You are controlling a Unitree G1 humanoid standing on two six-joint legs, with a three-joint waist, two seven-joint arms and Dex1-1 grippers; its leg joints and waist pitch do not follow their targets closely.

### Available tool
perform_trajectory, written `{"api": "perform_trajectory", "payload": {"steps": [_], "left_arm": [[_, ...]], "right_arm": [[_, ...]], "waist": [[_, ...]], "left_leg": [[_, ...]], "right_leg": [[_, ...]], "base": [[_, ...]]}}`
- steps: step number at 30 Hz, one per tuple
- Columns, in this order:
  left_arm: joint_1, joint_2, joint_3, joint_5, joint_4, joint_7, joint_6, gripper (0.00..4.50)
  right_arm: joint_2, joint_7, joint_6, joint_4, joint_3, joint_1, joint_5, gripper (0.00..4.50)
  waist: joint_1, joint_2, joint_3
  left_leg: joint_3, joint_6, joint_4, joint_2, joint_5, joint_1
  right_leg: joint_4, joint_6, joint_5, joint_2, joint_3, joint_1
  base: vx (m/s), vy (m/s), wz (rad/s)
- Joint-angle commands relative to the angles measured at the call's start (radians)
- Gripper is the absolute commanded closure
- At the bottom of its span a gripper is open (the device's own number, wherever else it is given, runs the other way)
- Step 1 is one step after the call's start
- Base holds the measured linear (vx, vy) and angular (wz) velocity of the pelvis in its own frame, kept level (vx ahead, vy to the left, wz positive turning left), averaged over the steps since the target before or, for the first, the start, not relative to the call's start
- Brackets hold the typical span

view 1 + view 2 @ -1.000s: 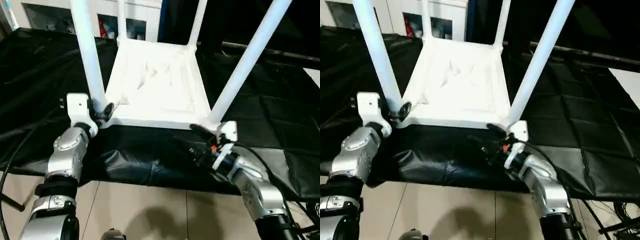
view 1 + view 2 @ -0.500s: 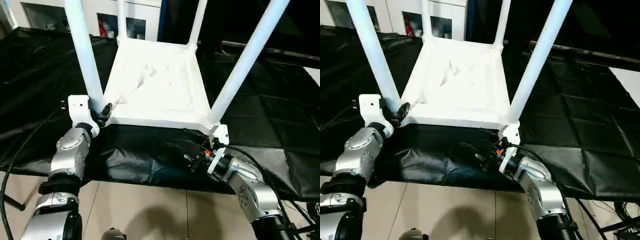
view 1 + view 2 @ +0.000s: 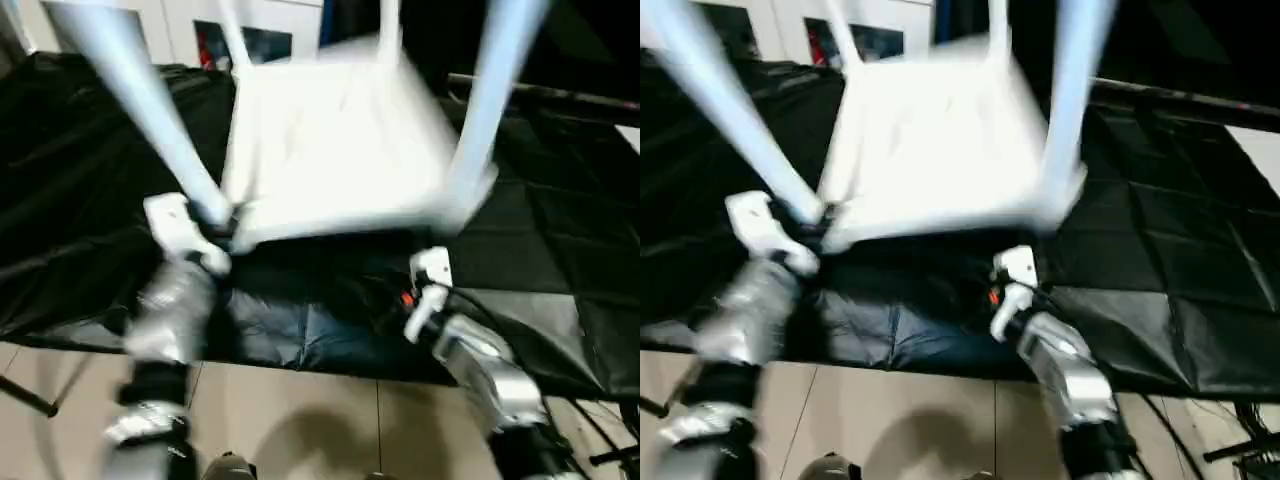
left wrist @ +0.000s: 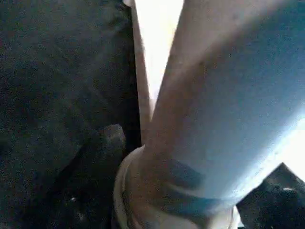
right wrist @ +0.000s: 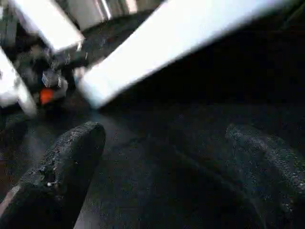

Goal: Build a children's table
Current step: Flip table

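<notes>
Two claws work at the near edge of the children's table point(image 3: 340, 140), which lies upside down on a black cloth point(image 3: 540, 240) with its four legs pointing up. The left claw point(image 3: 218, 222) sits at the foot of the near left leg point(image 3: 150, 110), right where that leg meets its corner socket; in the left wrist view the leg point(image 4: 228, 105) passes close between the fingers, one dark finger point(image 4: 102, 157) beside the socket collar, but whether the claw presses on the leg I cannot tell. The right claw point(image 5: 167, 157) stands wide apart with nothing between its fingers point(image 5: 71, 157), low over the cloth just in front of the near right corner, below the near right leg point(image 3: 490, 90). Both silver forearms reach in from the near side. Beyond the far edge stands a white cabinet point(image 3: 240, 35) with glass doors. Pale floor tiles point(image 3: 300, 420) show at the front of the cloth.
</notes>
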Motion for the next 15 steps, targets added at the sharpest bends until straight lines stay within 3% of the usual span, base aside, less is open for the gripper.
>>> {"api": "perform_trajectory", "payload": {"steps": [1, 7, 8, 9, 10, 12, 14, 15], "left_arm": [[-0.004, -0.028, -0.037, -0.028, -0.102, -0.006, 0.011, 1.51], [0.011, -0.058, -0.050, -0.012, -0.166, 0.024, 0.039, 1.53], [0.015, -0.064, -0.051, -0.007, -0.181, 0.039, 0.043, 1.53], [0.015, -0.064, -0.051, -0.007, -0.181, 0.039, 0.043, 1.53], [0.021, -0.069, -0.051, -0.007, -0.192, 0.059, 0.045, 1.53], [0.032, -0.080, -0.053, -0.016, -0.212, 0.080, 0.050, 1.53], [0.035, -0.082, -0.056, -0.015, -0.217, 0.079, 0.051, 1.53], [0.038, -0.088, -0.059, -0.009, -0.226, 0.079, 0.056, 1.53]], "right_arm": [[0.022, -0.020, 0.004, 0.028, -0.053, -0.036, 0.052, 0.00], [0.056, -0.014, -0.026, 0.066, -0.098, -0.098, 0.102, 0.00], [0.069, -0.010, -0.016, 0.073, -0.123, -0.120, 0.136, 0.00], [0.069, -0.010, -0.016, 0.073, -0.123, -0.120, 0.136, 0.00], [0.082, -0.019, -0.004, 0.089, -0.151, -0.149, 0.168, 0.00], [0.106, -0.086, -0.002, 0.177, -0.218, -0.233, 0.201, 0.00], [0.109, -0.107, -0.005, 0.203, -0.231, -0.252, 0.203, 0.00], [0.111, -0.134, -0.006, 0.240, -0.244, -0.277, 0.203, 0.00]], "waist": [[-0.001, 0.006, -0.071], [-0.001, 0.009, -0.072], [-0.002, -0.001, -0.071], [-0.002, 0.002, -0.072], [-0.002, -0.002, -0.073], [-0.009, 0.001, -0.073], [-0.012, -0.005, -0.074], [-0.011, -0.001, -0.075]], "left_leg": [[-0.013, 0.100, -0.059, 0.051, 0.014, 0.013], [-0.013, 0.098, -0.058, 0.052, 0.031, 0.016], [-0.011, 0.097, -0.059, 0.051, 0.034, 0.015], [-0.012, 0.096, -0.059, 0.051, 0.035, 0.013], [-0.012, 0.098, -0.058, 0.050, 0.040, 0.014], [-0.012, 0.094, -0.060, 0.050, 0.038, 0.013], [-0.011, 0.094, -0.057, 0.048, 0.048, 0.013], [-0.010, 0.098, -0.055, 0.045, 0.068, 0.012]], "right_leg": [[-0.054, -0.280, 0.247, -0.093, 0.052, 0.056], [-0.053, -0.256, 0.247, -0.091, 0.052, 0.055], [-0.054, -0.255, 0.245, -0.090, 0.051, 0.057], [-0.051, -0.258, 0.248, -0.092, 0.052, 0.058], [-0.052, -0.258, 0.249, -0.091, 0.051, 0.058], [-0.052, -0.269, 0.226, -0.092, 0.050, 0.056], [-0.052, -0.269, 0.232, -0.090, 0.050, 0.057], [-0.049, -0.266, 0.251, -0.089, 0.051, 0.057]], "base": [[0.000, 0.000, 0.00], [0.000, 0.000, 0.00], [0.000, 0.000, 0.00], [0.000, 0.000, 0.00], [0.000, 0.000, 0.00], [0.000, 0.000, 0.00], [0.000, 0.000, 0.00], [0.000, 0.000, 0.00]]}}
